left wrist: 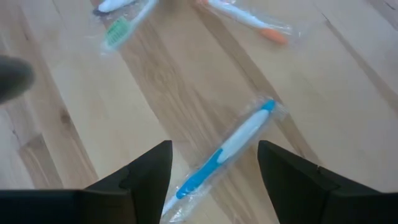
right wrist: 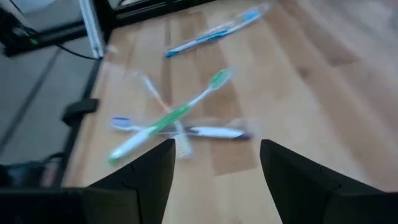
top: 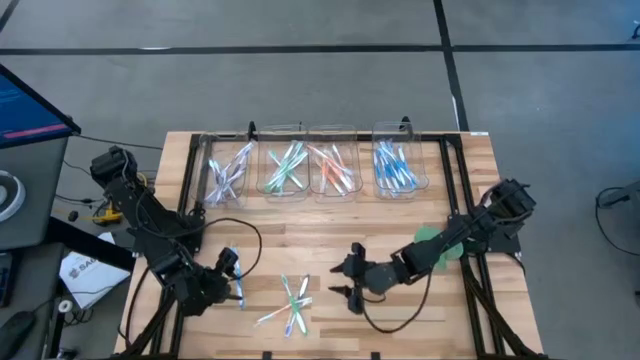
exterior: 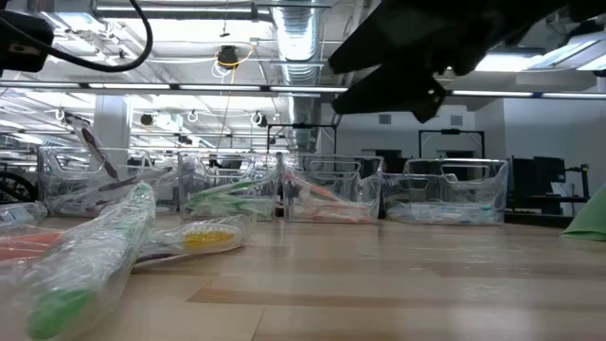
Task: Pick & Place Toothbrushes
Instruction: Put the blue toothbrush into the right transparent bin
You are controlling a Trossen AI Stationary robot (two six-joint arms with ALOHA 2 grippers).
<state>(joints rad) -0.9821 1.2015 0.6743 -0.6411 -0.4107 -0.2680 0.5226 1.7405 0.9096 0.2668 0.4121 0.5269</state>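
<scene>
A blue toothbrush (left wrist: 231, 148) in a clear wrapper lies flat on the wooden table (top: 400, 310). My left gripper (left wrist: 214, 144) hovers open over it at the near left (top: 236, 282), a finger on either side, touching nothing. Several loose wrapped toothbrushes (top: 289, 305), green (right wrist: 180, 109), purple and orange, lie crossed near the front edge. My right gripper (top: 346, 276) stands open just right of that pile, pointing at it (right wrist: 217, 146) with nothing between its fingers.
Along the far edge stand clear bins holding sorted toothbrushes: purple (top: 228, 170), green (top: 287, 170), orange (top: 335, 170), blue (top: 398, 168). A flat green leaf-shaped piece (top: 440, 245) lies under the right arm. Bare wood lies between the bins and the pile.
</scene>
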